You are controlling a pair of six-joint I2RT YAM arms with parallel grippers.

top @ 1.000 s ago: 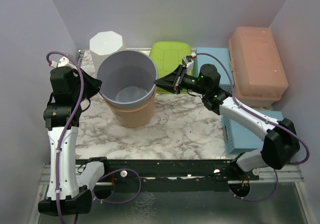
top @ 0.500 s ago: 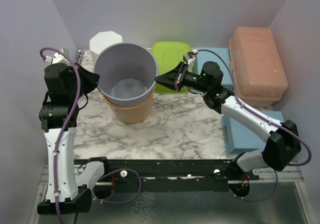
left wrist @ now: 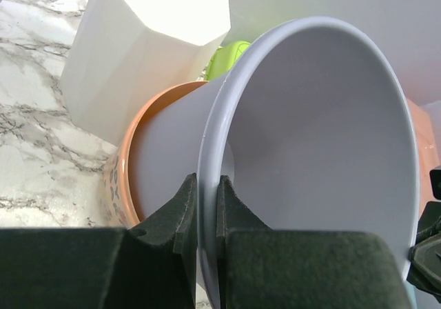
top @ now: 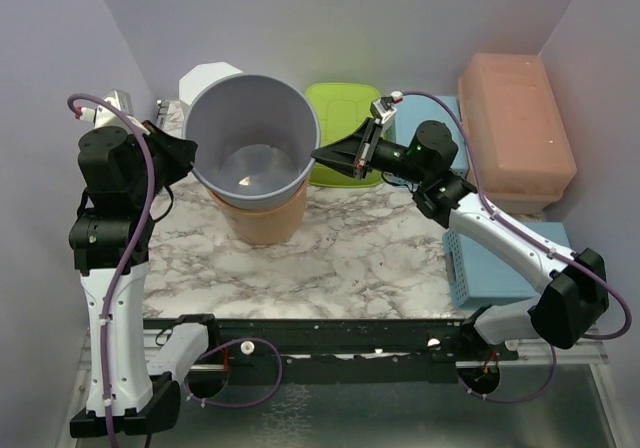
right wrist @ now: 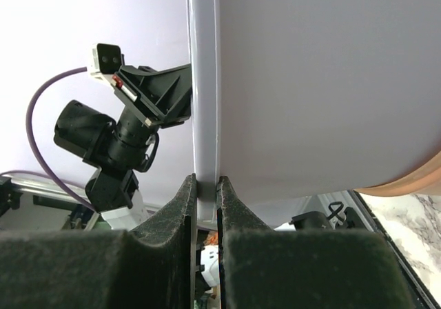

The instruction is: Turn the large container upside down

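The large container (top: 252,138) is a grey-lilac bucket, mouth up, lifted partly out of an orange patterned pot (top: 268,223) that it was nested in. My left gripper (top: 193,154) is shut on its left rim. In the left wrist view the rim (left wrist: 207,185) runs between the two black pads (left wrist: 185,205). My right gripper (top: 318,155) is shut on the right rim. The right wrist view has the rim (right wrist: 204,116) pinched between its fingers (right wrist: 185,202), with the container's outer wall (right wrist: 324,81) to the right.
A white octagonal container (top: 205,78) stands behind the bucket at the back left. A green lid (top: 345,118), a blue basket (top: 420,113) and a salmon lidded box (top: 515,128) lie at the back right. Another blue basket (top: 500,263) sits under the right arm.
Both arms have raised the grey container up out of the orange pot, and it now sits higher and further back. The right gripper closed onto the rim.
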